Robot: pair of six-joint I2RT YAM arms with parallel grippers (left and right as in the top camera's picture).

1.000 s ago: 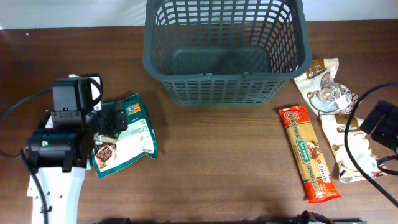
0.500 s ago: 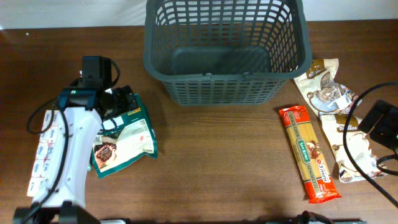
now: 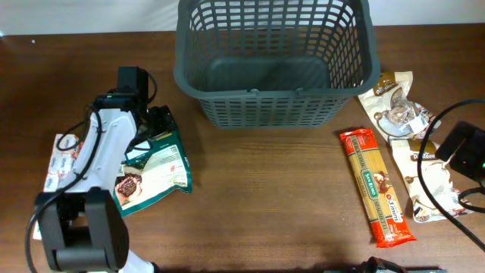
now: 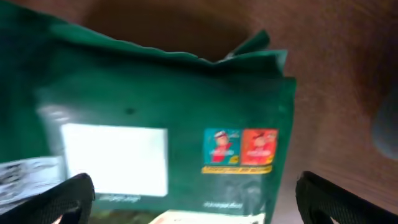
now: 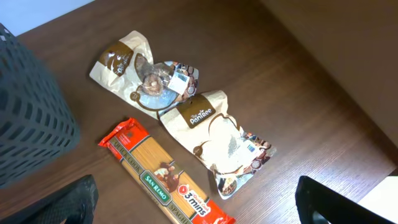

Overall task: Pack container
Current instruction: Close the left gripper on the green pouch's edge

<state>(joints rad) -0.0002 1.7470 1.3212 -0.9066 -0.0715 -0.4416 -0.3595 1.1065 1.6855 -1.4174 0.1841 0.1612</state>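
Observation:
The container (image 3: 273,106) is a dark grey lattice basket at the back centre of the table, and nothing shows inside it. Its wall also fills the left edge of the right wrist view (image 5: 25,118). A green food packet (image 3: 155,168) lies flat at the left. My left gripper (image 3: 154,125) hovers open over the packet's top edge. In the left wrist view the green packet (image 4: 168,124) fills the frame between the black fingertips (image 4: 65,200). My right gripper (image 5: 199,210) hangs open above the table at the right, holding nothing.
A red spaghetti packet (image 3: 377,187) lies right of centre (image 5: 165,183). Two beige snack bags (image 3: 394,105) (image 3: 424,182) lie beyond it, near the right arm (image 3: 464,149) and its cables. A white packet (image 3: 57,159) lies under the left arm.
My left arm has stretched forward and to the right, bringing its gripper from the green packet's left side to its top edge. The packets, the basket and the right arm have not moved.

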